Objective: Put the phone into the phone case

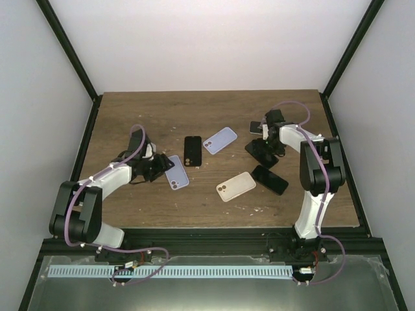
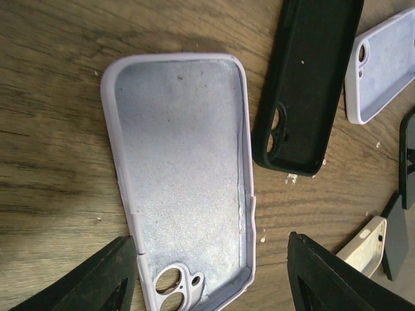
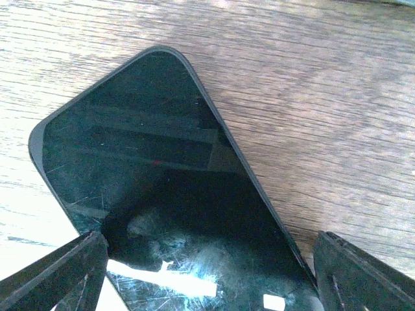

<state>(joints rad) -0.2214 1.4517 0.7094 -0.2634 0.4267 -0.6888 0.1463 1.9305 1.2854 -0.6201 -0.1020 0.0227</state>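
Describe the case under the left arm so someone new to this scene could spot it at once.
On the wooden table, look left of centre, just ahead of the left pincer. A lilac case lies there hollow side up, its camera cutout between the open fingers. The other lilac case lies farther back, beyond the black case.

Top view looks down on table (image 1: 214,110); wrist views close — same wood.

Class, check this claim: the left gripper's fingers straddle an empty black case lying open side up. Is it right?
No. The left wrist view shows the empty case straddled by the left gripper is lavender, not black; it does lie open side up. The black case lies beside it.
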